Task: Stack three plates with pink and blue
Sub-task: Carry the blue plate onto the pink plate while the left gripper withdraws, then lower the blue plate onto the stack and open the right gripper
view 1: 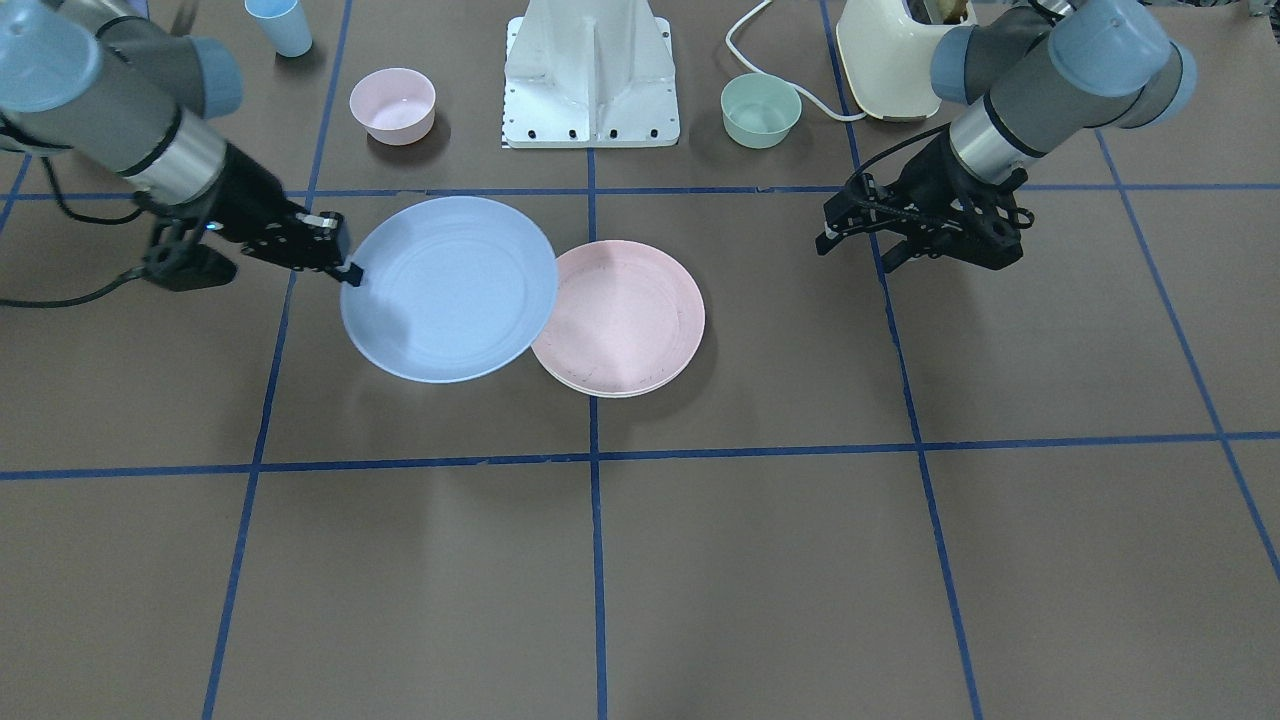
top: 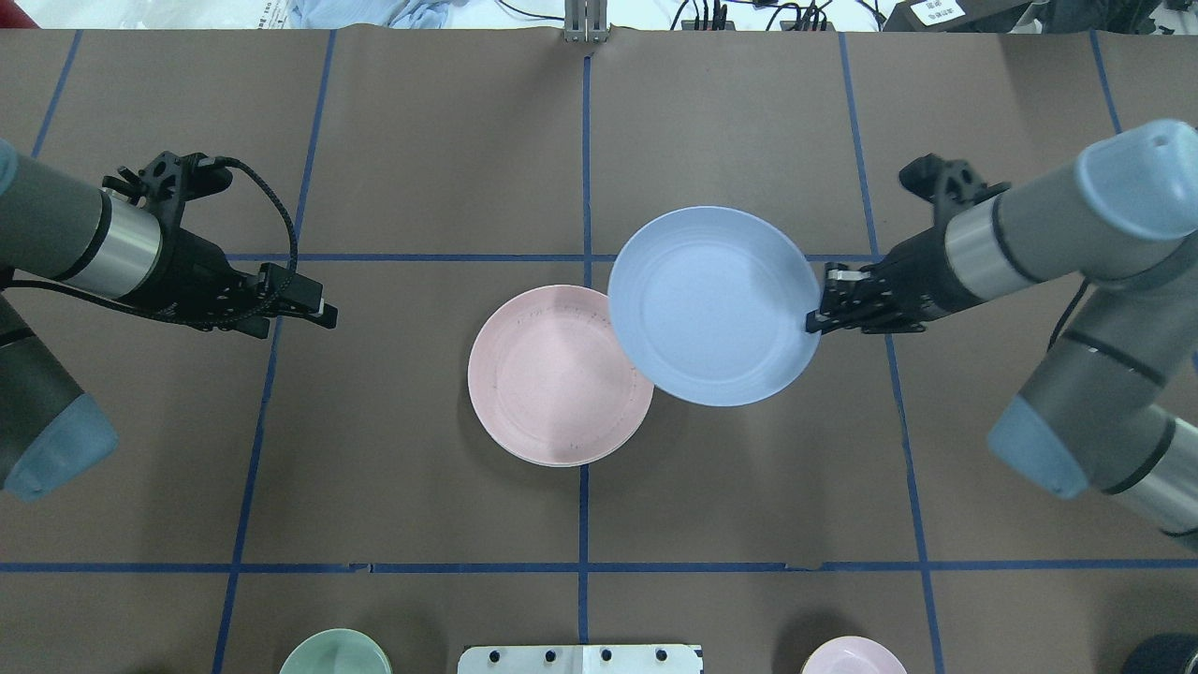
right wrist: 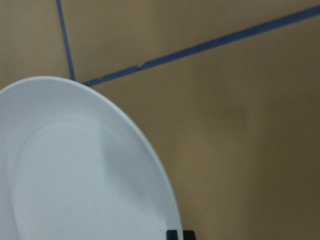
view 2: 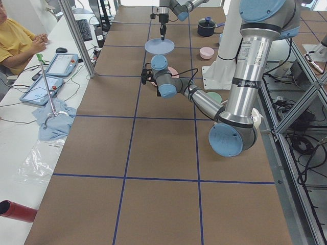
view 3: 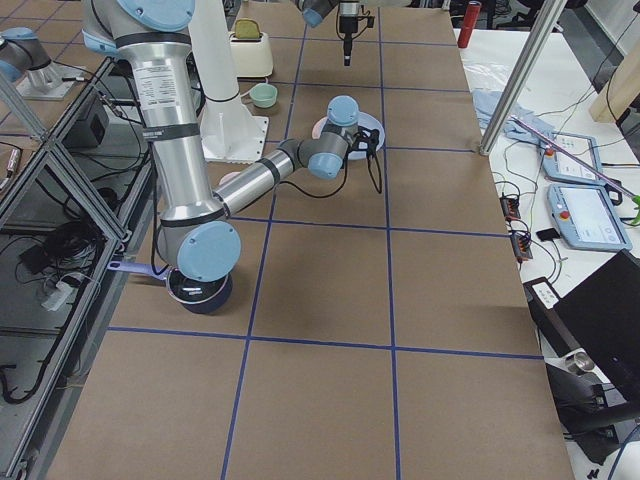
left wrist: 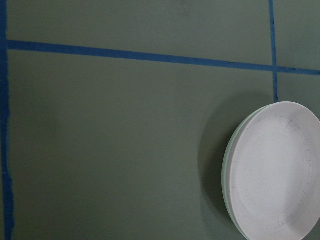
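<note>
- You see three plates on this desk (top: 421, 140): one blue, one pink, one cream.
- The pink plate (top: 557, 374) lies flat near the middle of the desk. It sits on top of the cream plate (left wrist: 226, 172), so of the cream one you see only a thin pale rim below it.
- The blue plate (top: 716, 306) is in the air, not on the desk. It hangs just beside the pink plate, on the side toward the desk's right end. From above, its edge covers a small part of the pink rim.
- You have two grippers to watch.
- The right gripper (top: 812, 323) is clenched on the rim of the blue plate, at the side of the plate that faces the desk's right end. In the right wrist view you see the dark fingertips (right wrist: 172, 235) at this rim.
- The left gripper (view 1: 855, 252) grasps nothing. Its two fingers seem to stand apart. It hangs over bare desk toward the left end, well apart from the plates.
- You can count two small bowls near the robot's edge of the desk: one pink bowl (view 1: 392, 105) and one green bowl (view 1: 760, 110), one at each side of the white robot base (view 1: 592, 80).
- One blue cup (view 1: 280, 25) stands at the same edge, further toward the right end than the pink bowl.
- One cream appliance (view 1: 890, 60) stands at that edge too, beside the green bowl.
</note>
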You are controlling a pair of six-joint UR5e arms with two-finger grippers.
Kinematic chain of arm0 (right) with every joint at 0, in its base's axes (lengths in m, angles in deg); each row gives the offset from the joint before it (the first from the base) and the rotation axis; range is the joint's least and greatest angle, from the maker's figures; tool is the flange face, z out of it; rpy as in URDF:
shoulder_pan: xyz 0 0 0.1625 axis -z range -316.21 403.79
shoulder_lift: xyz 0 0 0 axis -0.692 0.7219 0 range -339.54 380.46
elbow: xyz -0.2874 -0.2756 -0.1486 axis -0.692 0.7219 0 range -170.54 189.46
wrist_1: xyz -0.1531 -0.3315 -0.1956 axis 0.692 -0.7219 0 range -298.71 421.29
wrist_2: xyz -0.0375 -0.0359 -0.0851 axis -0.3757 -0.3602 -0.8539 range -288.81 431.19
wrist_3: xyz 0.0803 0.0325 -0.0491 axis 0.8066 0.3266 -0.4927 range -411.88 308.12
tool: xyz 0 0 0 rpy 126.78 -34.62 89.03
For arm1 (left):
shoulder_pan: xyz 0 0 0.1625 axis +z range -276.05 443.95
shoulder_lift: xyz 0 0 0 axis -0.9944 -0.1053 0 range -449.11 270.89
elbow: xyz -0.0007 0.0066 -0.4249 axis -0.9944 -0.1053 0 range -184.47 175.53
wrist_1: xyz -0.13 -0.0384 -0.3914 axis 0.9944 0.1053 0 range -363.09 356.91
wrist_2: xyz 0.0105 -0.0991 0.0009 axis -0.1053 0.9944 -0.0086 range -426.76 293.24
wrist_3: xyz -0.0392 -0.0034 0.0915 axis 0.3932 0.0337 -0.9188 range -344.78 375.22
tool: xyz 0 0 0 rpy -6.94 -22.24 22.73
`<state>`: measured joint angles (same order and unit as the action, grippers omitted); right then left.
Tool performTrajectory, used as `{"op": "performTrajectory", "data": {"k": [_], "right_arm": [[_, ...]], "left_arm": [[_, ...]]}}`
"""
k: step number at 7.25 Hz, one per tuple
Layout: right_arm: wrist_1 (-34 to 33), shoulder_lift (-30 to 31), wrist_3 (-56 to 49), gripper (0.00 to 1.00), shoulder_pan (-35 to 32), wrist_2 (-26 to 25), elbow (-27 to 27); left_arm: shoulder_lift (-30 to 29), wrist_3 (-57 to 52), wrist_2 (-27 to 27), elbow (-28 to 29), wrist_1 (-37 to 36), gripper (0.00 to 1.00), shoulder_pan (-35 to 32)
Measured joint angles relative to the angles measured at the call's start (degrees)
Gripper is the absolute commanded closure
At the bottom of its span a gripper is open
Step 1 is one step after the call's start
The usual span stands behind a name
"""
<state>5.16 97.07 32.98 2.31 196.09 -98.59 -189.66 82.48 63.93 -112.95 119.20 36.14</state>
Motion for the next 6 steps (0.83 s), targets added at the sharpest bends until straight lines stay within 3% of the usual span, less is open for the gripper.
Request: {"op": "performTrajectory", "data": {"k": [2,4,5,6], "right_arm": [[-0.8,-4.1,5.3,1.00,10.2,-11.1,0.8],[-1.2,-7.6,6.9,1.00,13.8,-15.0,3.8],[-1.2,-8.8,7.3,0.04,14.1,-15.5,5.1],[-1.3,-9.4,7.4,0.00,14.2,-15.8,6.0]], "left_arm": [[0.4,-0.2,0.0,0.0,-0.1,0.01,-0.6],[0.5,-0.2,0.0,0.1,-0.1,0.01,-0.6],[0.5,-0.1,0.0,0.1,-0.1,0.01,-0.5],[0.5,0.0,-0.1,0.1,-0.1,0.01,-0.5]]}}
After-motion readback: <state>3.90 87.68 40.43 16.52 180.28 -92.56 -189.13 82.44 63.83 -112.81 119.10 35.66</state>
